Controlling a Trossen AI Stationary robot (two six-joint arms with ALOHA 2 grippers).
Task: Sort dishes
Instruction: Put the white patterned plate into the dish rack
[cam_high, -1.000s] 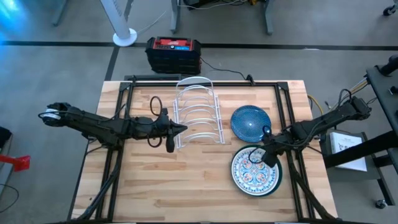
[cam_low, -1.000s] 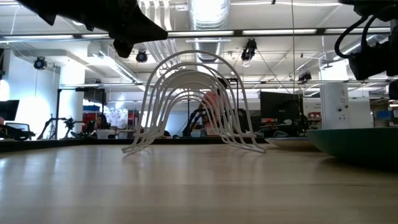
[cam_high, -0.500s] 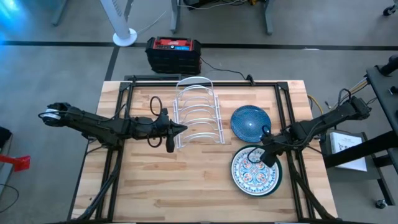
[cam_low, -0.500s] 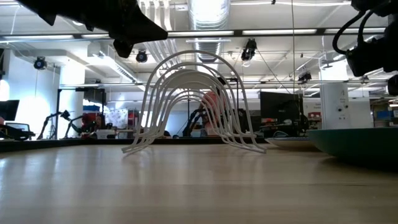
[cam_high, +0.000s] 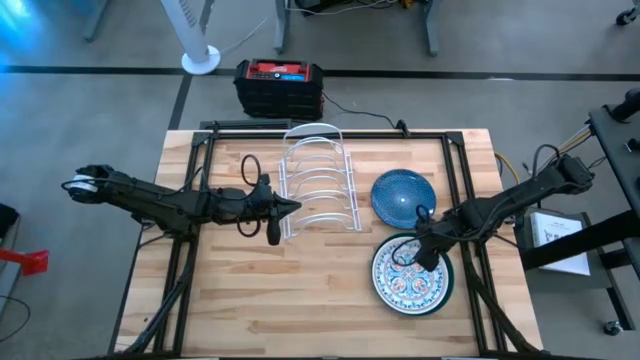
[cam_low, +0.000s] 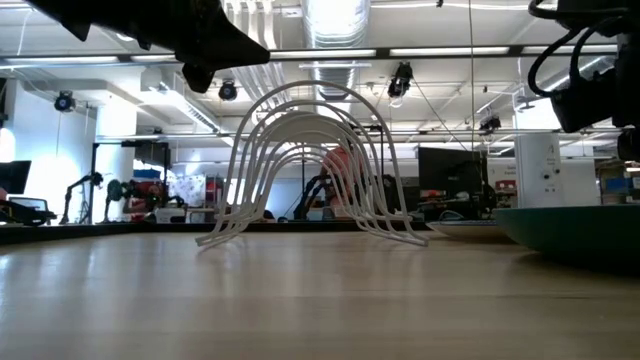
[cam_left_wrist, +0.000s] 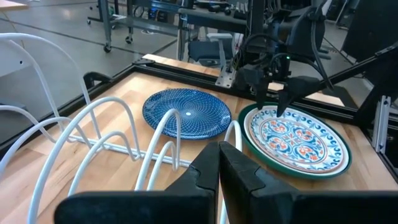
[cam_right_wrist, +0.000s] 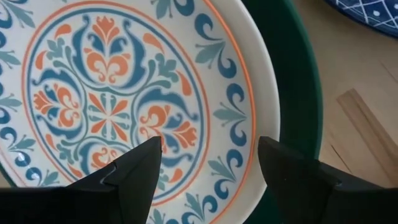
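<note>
The white floral dish (cam_high: 408, 277) lies on the green dish, whose rim (cam_high: 450, 282) shows around it, at the table's near right. The blue speckled dish (cam_high: 403, 196) lies flat just beyond them. No plain white dish is in view. My right gripper (cam_high: 417, 258) is open and hovers just above the floral dish's far part (cam_right_wrist: 186, 93), with one finger over the pattern and one near the rim by the green edge (cam_right_wrist: 292, 87). It also shows in the left wrist view (cam_left_wrist: 272, 106). My left gripper (cam_high: 295, 208) is shut and empty, held above the table beside the white wire rack (cam_high: 318, 185).
The white wire rack (cam_low: 310, 170) stands at the table's middle far side, its slots bare. A black and red box (cam_high: 279, 86) sits on the floor beyond the far edge. Bare wood lies at the table's near left and middle.
My right gripper has gone a little toward the table's left, farther over the floral dish. The dishes and my left arm have kept still.
</note>
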